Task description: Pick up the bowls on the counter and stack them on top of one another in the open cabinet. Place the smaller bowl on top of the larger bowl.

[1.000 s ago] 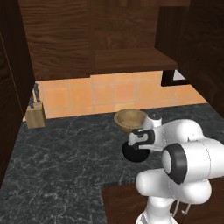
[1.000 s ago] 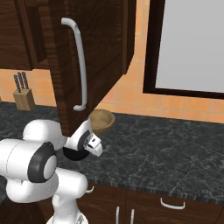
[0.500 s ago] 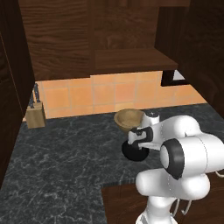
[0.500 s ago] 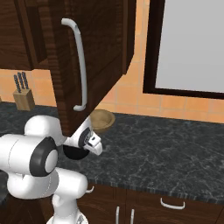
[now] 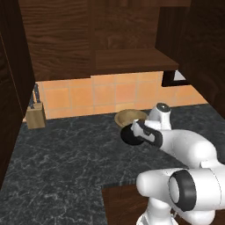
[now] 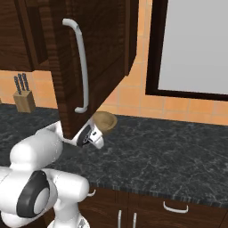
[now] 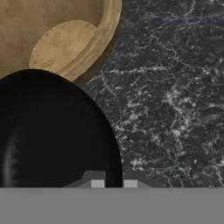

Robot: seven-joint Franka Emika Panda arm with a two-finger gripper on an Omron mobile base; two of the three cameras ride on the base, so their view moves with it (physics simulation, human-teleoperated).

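The smaller bowl (image 5: 131,135), glossy black, hangs just above the counter (image 5: 66,154), and my gripper (image 5: 139,132) is shut on its right rim. In the hand view the smaller bowl (image 7: 52,135) spreads over the lower left, its rim running between my gripper (image 7: 113,183) tips. The larger bowl (image 5: 130,117), tan wood, rests on the counter right behind it, near the tiled wall; it also appears as the larger bowl (image 7: 57,35) and the larger bowl (image 6: 105,121). The open cabinet's shelf (image 5: 132,61) is above both bowls.
A tan knife block (image 5: 35,117) stands at the counter's back left. The open cabinet door (image 6: 84,62) with its long handle swings out over the counter and hides part of my hand in the right base view. A dark window frame (image 6: 153,49) lies to the right.
My gripper has risen a little with the black bowl, lifting it off the counter towards the wooden bowl. The wooden bowl has stayed put.
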